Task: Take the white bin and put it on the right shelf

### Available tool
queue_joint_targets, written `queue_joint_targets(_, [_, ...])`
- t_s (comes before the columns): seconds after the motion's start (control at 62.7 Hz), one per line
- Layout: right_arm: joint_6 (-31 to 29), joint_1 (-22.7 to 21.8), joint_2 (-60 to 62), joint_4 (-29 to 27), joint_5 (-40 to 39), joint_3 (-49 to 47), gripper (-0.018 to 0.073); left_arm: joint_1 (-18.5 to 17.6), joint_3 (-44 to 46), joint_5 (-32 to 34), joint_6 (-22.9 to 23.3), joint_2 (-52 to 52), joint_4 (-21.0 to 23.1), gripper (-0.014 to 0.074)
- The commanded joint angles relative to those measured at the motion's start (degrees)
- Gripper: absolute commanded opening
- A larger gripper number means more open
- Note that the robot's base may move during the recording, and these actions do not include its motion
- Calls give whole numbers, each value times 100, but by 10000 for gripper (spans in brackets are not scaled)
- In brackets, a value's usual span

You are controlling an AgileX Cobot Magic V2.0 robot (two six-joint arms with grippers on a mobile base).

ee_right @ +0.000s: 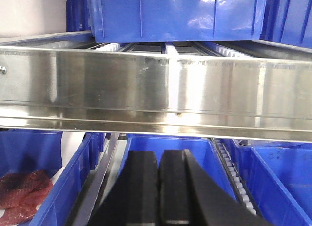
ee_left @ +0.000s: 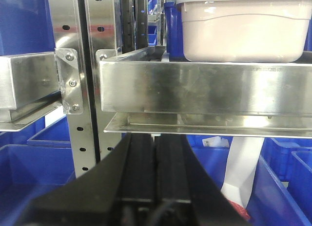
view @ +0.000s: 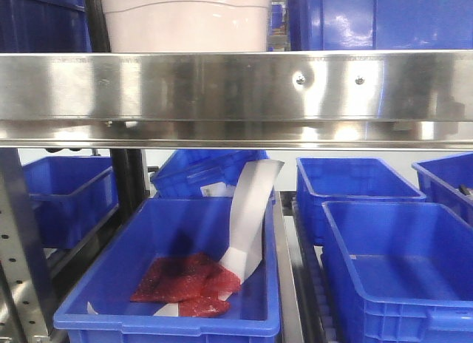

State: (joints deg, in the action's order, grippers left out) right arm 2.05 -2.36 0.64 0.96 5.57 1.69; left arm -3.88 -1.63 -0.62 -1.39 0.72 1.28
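Blue open crates [view: 373, 265] fill the lower level, one holding red mesh bags [view: 185, 280], beside perforated steel uprights [ee_left: 80, 70].

White bin [view: 185, 21] was cut off by front view's top edge; lid not seen there. Its base was hidden behind right shelf [view: 222, 92] rail.

Glossy plastic white bin [view: 185, 21] on shiny steel right shelf [view: 222, 88]

Bright overhead light, glare on steel rail [view: 222, 88], perhaps slightly soft focus
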Motion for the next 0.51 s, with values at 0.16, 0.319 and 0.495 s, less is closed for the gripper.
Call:
queue_joint_targets(0.16, [-61, 2, 43, -23, -526, -29, 72, -42, -132, 509, 63, 43, 37, -118])
queue_joint_targets(0.319, [-61, 2, 43, -23, -526, -29, 72, -42, -132, 509, 63, 43, 37, -118])
queue_joint_targets(0.495, [-61, 2, 43, -23, -526, -29, 72, -42, -132, 509, 63, 43, 37, -118])
